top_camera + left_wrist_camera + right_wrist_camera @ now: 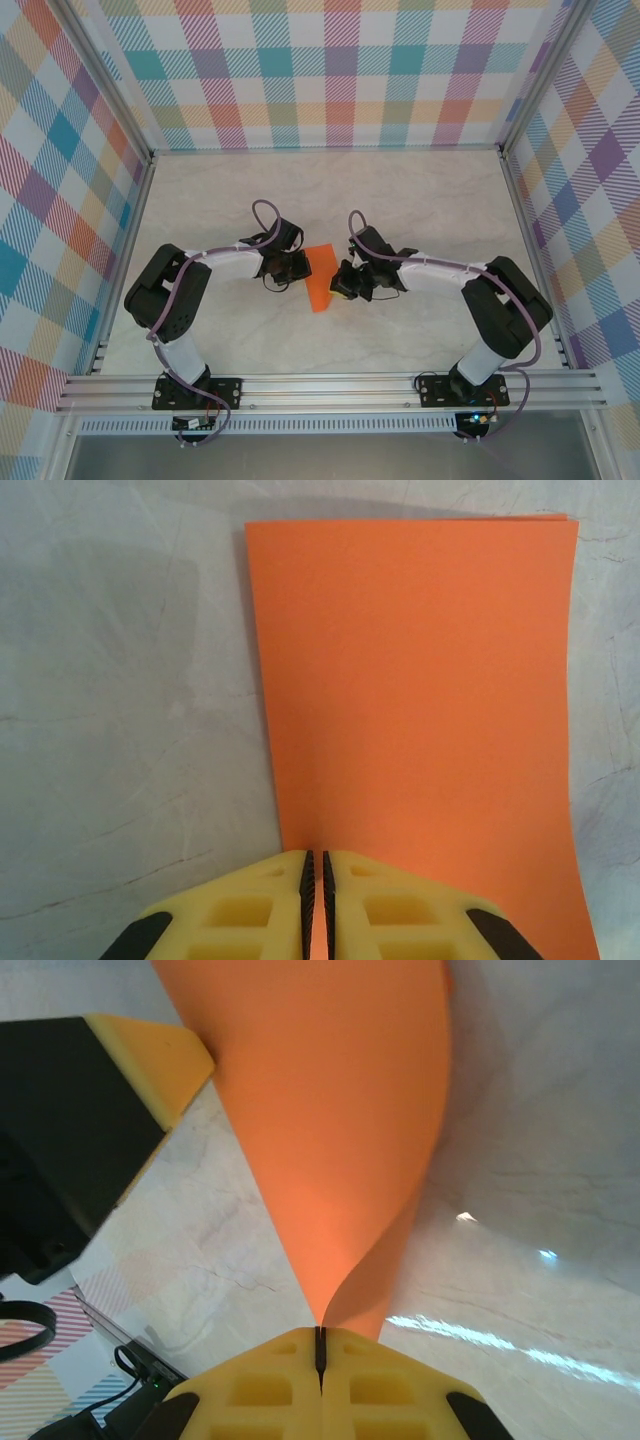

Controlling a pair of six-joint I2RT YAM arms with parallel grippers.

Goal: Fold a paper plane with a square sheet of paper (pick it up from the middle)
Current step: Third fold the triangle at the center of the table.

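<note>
The square sheet of paper [320, 277] is bright orange and sits between my two grippers near the table's middle, looking folded into a narrow strip. My left gripper [300, 266] is at its left edge. In the left wrist view the paper [420, 690] stretches away flat, and the left gripper [316, 865] is shut on its near edge, orange showing in the thin slit. My right gripper [343, 280] is on the paper's right side. In the right wrist view the right gripper [320, 1335] is shut on a corner of the paper [330, 1130], which curls upward from the jaws.
The marble-pattern table [400, 200] is bounded by plaid walls [330, 70] on three sides and an aluminium rail [330, 385] at the front. The left gripper's yellow and black finger [110, 1110] sits close to the paper in the right wrist view.
</note>
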